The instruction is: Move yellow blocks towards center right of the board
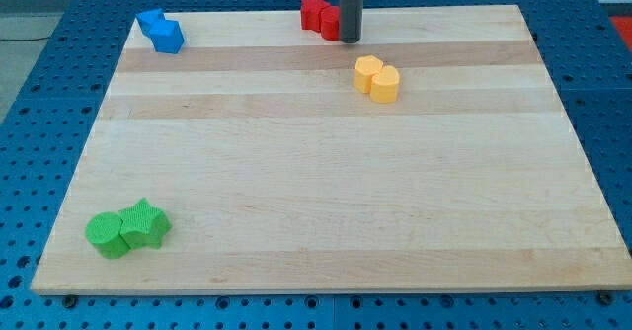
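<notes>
My tip (350, 40) touches the red blocks (321, 17) at the far edge; the yellow blocks (377, 78) sit near, just right; this tool has no jaws.

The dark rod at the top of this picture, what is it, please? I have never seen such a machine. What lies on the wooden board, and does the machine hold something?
The rod is the end of a robot arm. It has no hand; its lower end, my tip, only slides over the wooden board and pushes blocks. It holds nothing. One camera looks down at the board from the front.

On the board are four pairs of small blocks: red blocks at the view's top, right beside my tip on its left; yellow blocks just below and right of my tip, apart from it; blue blocks at top left; green blocks at bottom left.
</notes>
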Controlling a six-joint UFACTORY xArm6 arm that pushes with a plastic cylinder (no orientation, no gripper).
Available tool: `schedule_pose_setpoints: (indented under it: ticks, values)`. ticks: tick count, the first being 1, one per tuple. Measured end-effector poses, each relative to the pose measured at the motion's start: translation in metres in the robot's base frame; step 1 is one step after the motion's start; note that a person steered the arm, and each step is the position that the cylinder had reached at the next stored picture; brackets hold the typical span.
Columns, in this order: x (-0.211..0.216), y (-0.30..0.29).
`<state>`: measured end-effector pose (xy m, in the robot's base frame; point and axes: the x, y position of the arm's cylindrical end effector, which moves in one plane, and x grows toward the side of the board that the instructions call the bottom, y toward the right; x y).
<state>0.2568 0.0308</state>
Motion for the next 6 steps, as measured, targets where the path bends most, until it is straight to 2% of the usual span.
schedule_pose_setpoints:
  ticks: [5,6]
  values:
    - [0.110,0.013]
    - [0.116,0.020]
